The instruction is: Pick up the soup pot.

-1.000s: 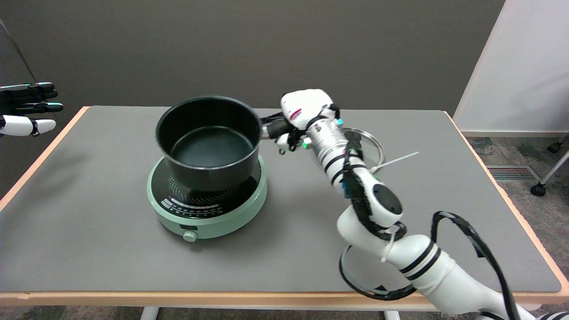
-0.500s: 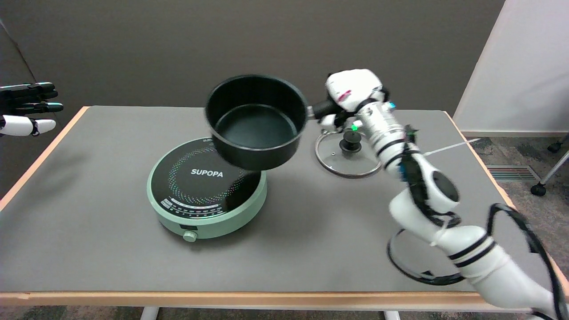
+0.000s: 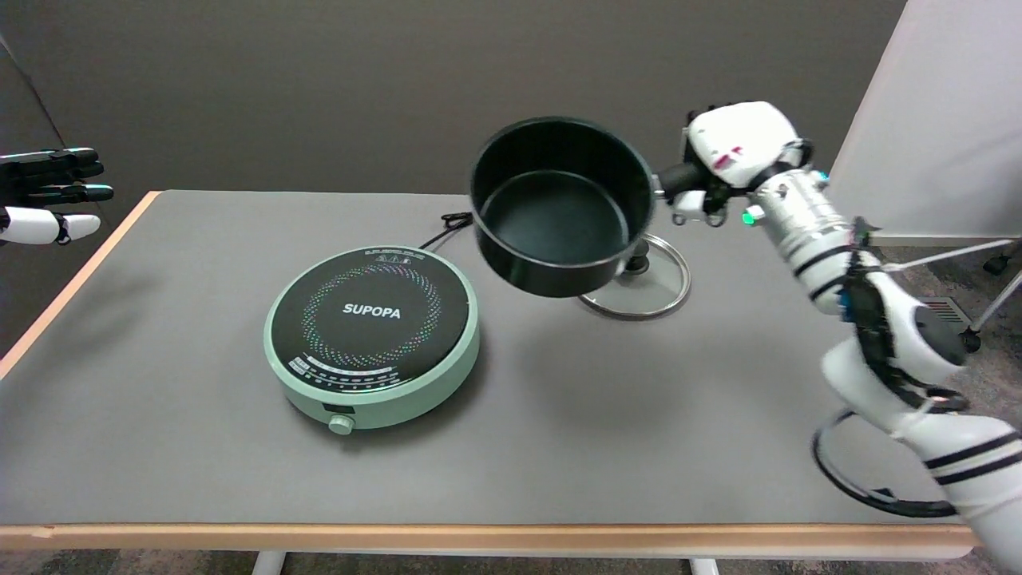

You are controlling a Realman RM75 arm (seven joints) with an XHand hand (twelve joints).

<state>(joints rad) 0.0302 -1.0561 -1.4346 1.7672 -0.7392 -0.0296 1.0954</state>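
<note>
Soup pot [image 3: 561, 206] | moved right off cooker [image 3: 372, 335] | right hand [image 3: 730, 160] gripping handle

Soup pot [image 3: 561, 207] in air above lid [image 3: 648, 281], right of cooker [image 3: 372, 335]; right hand [image 3: 722, 164] at pot's right.

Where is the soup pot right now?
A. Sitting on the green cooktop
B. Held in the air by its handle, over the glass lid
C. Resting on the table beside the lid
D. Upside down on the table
B. The right hand grips the handle of the soup pot, which hangs clear of the table, in front of the glass lid; the green cooktop is bare.
</note>
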